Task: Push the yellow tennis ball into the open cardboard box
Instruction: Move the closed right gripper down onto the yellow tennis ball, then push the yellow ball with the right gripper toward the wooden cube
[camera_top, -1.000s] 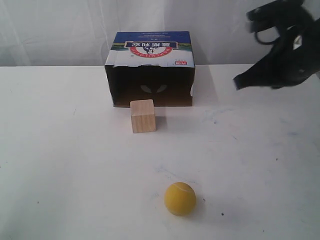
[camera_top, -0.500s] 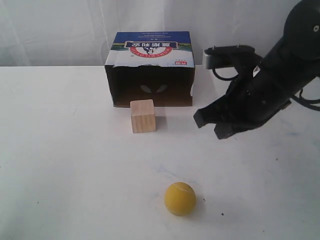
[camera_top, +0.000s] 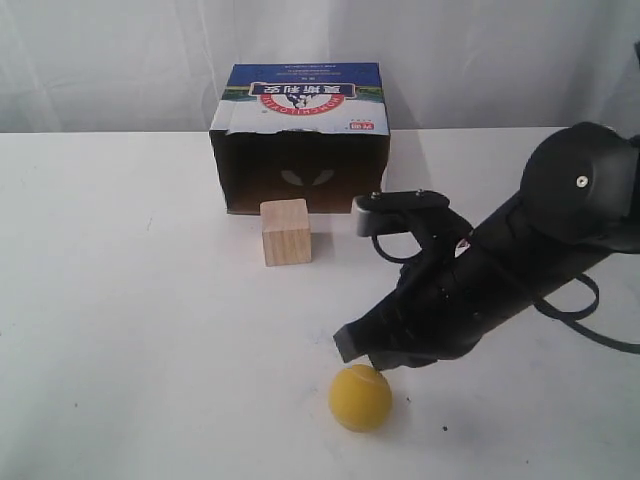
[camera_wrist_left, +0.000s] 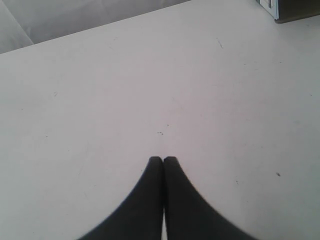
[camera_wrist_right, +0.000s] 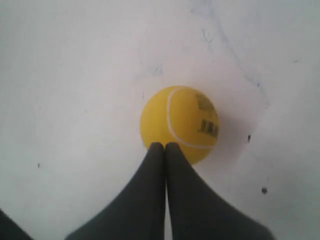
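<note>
RISK: right gripper (camera_top: 356, 348), jaws pressed together, tip at the box-facing side of the yellow tennis ball (camera_top: 360, 397); a push from here may roll it away from the open cardboard box (camera_top: 300, 150), or the wooden cube (camera_top: 286, 231) before the opening may block it | BALL: on table, well apart from box | LEFT: left gripper (camera_wrist_left: 163, 159) closed, holds nothing | CHANGE: 1 s ago the right arm was high at far right; ball and cube unmoved

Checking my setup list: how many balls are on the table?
1: the yellow tennis ball, in the foreground by the shut right gripper. The open cardboard box is dark inside and might hide another.
</note>
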